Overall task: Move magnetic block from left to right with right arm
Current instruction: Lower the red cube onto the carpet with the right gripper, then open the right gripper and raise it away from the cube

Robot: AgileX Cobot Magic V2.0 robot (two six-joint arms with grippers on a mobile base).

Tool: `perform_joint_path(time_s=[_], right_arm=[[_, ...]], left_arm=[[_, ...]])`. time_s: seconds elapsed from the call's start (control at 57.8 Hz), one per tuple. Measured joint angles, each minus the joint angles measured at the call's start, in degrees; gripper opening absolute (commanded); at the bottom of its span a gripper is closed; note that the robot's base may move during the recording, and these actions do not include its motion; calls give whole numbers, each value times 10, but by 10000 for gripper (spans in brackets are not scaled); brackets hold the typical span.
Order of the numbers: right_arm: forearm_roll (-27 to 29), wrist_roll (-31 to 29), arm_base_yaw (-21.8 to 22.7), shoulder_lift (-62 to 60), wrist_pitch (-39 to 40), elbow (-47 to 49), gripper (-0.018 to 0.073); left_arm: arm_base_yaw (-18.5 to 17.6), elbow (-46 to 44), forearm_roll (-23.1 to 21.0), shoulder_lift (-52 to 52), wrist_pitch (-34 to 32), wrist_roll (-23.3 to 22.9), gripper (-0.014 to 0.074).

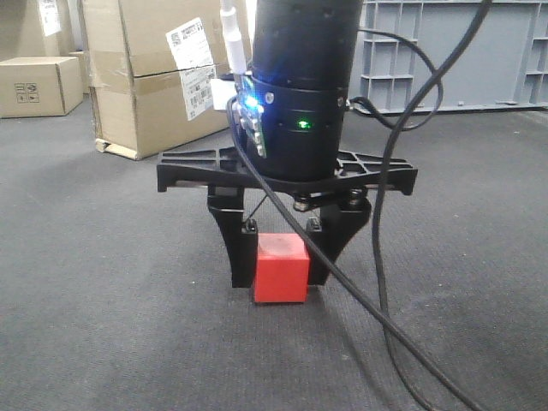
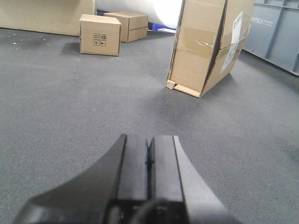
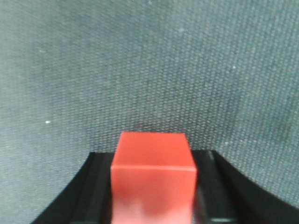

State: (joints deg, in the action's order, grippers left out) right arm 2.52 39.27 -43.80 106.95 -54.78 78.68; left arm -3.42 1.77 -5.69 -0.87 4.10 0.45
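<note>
The red magnetic block (image 1: pixel 280 268) is pinched between the two fingers of the right end effector (image 1: pixel 281 257), at floor level on the grey carpet (image 1: pixel 103 291). The cube is judged light, rigid and smooth-faced, best held squarely on opposite flat sides. Behind the arm, cardboard boxes (image 1: pixel 163 68) are seen. The left end effector (image 2: pixel 148 161) is pressed together, holding nothing.

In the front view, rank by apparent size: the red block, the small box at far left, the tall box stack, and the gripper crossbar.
1. tall box stack, cut off by the frame
2. gripper crossbar, close to the camera
3. small box and red block: similar here; the box sits farther back, so no true ranking.
</note>
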Motion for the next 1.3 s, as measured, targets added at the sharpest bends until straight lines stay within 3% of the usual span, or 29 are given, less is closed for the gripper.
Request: perform_joint_path(time_s=[0.104,0.346,0.537,0.623,0.762,0.9,1.056,1.212,1.298], right_arm=[[0,1,0,0,-3,0,643],[-25,-2,2,-29,-7,0,644],[-37,-37,20,-110,-2,-16,636],[-41,-70,24,-156,8,-48,582],[-40,-105,46,-247,45,-136,344],[-36,-121,114,-336,87,-237,37],[-19,-188,223,-438,120,-342,55],[24,-343,343,-551,176,-442,55],[47,-425,405,-621,246,-495,55]], left_arm=[[0,0,0,0,0,0,-126],[0,0,0,0,0,0,-126],[0,0,0,0,0,0,-126],[0,0,0,0,0,0,-126],[0,0,0,0,0,0,-126],[0,0,0,0,0,0,-126],[0,0,0,0,0,0,-126],[0,0,0,0,0,0,-126],[0,0,0,0,0,0,-126]])
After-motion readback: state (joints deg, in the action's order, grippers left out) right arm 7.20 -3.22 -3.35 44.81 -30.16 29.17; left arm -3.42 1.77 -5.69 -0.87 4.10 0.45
